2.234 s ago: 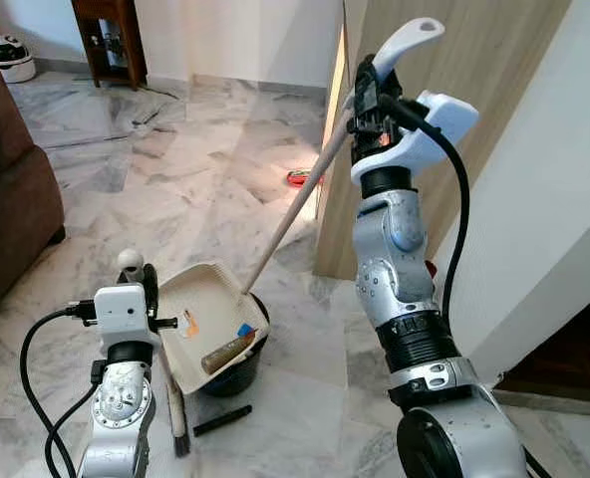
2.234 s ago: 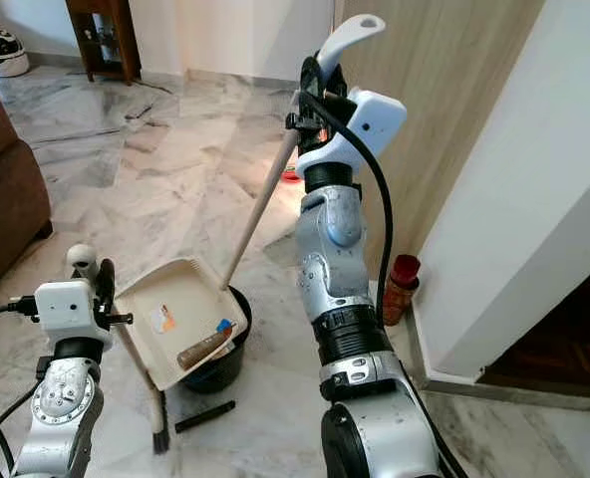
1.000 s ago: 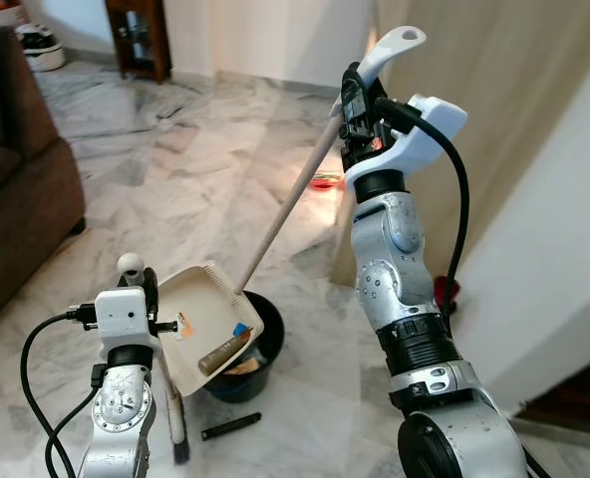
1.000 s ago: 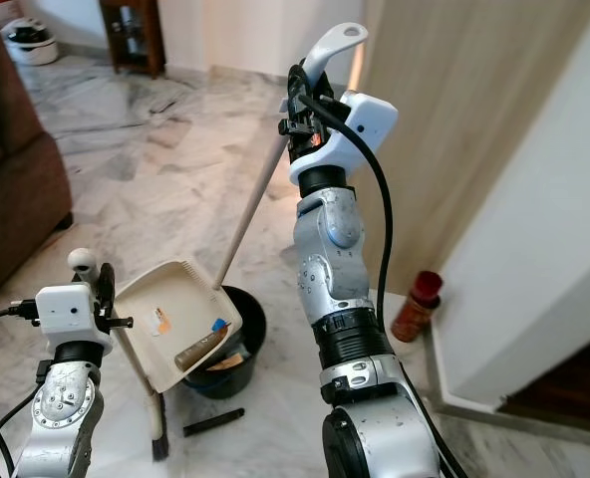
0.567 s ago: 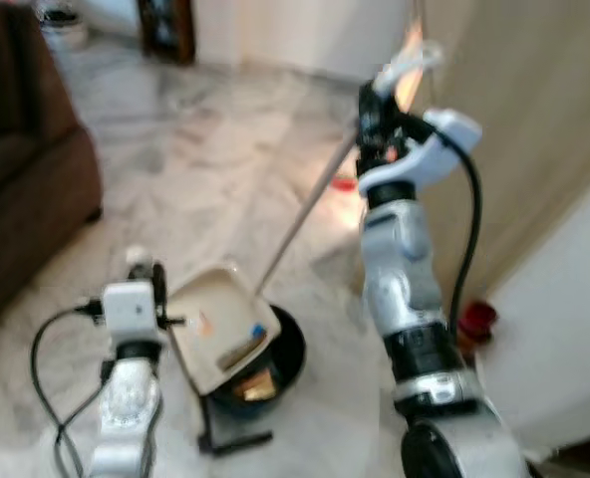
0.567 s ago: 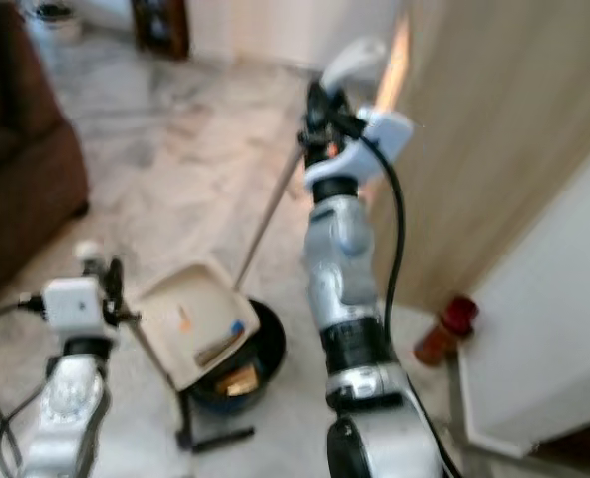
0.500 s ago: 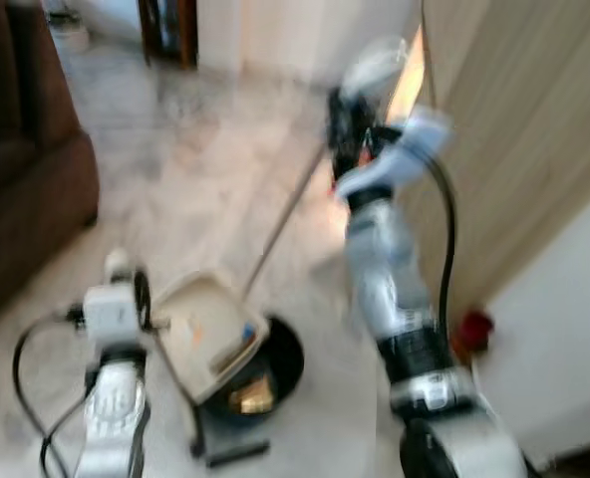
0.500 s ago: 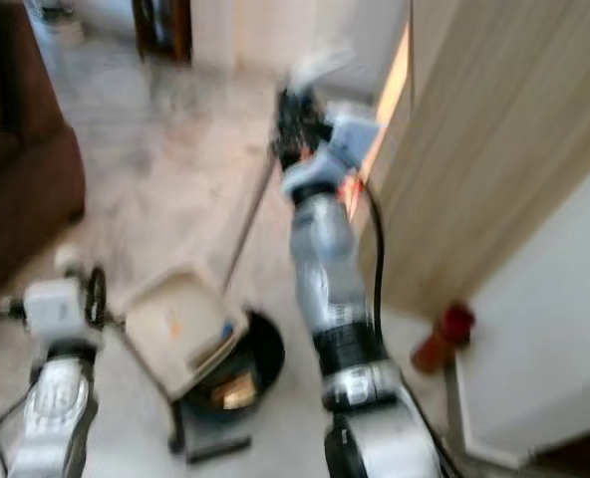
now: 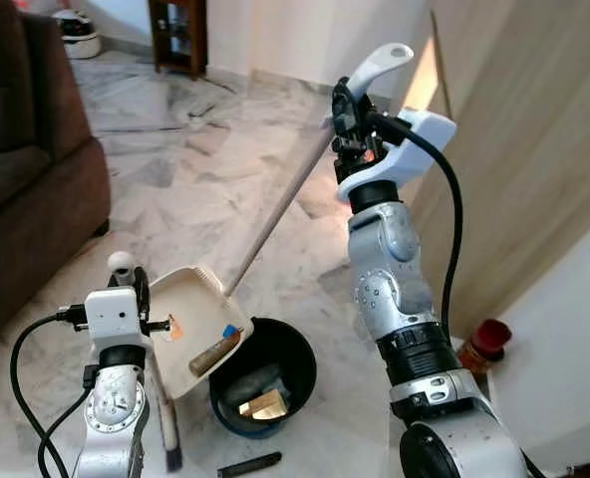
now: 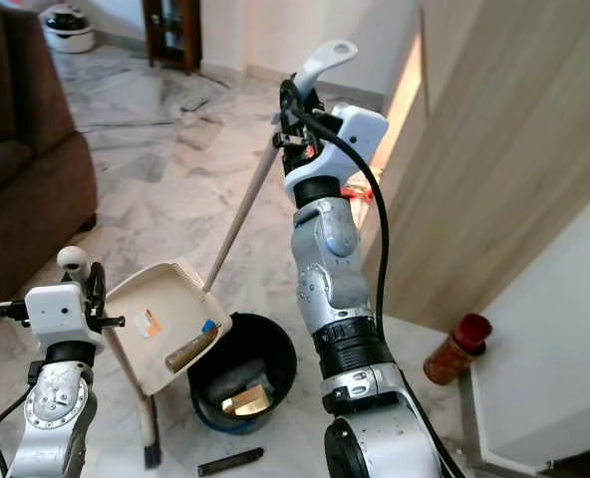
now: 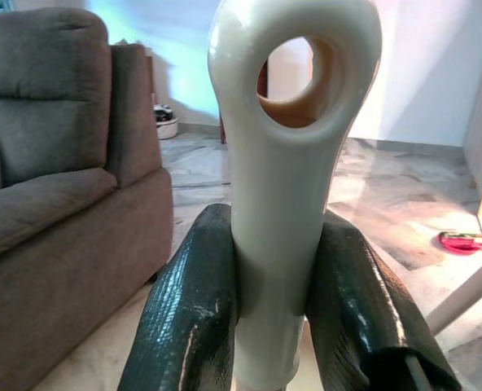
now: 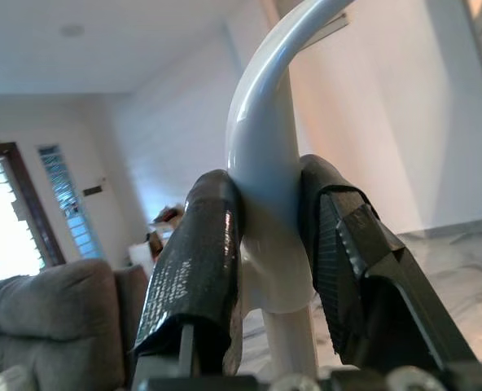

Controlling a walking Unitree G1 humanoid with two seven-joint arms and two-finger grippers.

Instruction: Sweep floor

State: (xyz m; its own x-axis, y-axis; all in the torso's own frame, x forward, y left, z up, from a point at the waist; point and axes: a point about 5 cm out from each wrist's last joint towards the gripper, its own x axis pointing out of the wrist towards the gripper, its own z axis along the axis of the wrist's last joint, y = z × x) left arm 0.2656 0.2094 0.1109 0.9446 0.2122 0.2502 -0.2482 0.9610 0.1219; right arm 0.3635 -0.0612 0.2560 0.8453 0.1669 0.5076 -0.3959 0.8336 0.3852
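With the right gripper point(image 9: 341, 108) clamped on the dustpan handle point(image 9: 275, 209) and the left gripper point(image 11: 282, 285) on the broom handle point(image 11: 286, 155), you are emptying the dustpan point(image 9: 190, 324) into the bin point(image 9: 265, 383); tilt it further.

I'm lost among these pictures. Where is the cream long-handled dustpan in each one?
Left eye view: the cream long-handled dustpan is at the lower left, tilted over the black bucket.
Right eye view: the same, at the lower left.
Left wrist view: its wooden pole, beyond the white broom handle.
Right wrist view: its white curved grip, clamped in the right gripper.
Shared landmark: the brown sofa.
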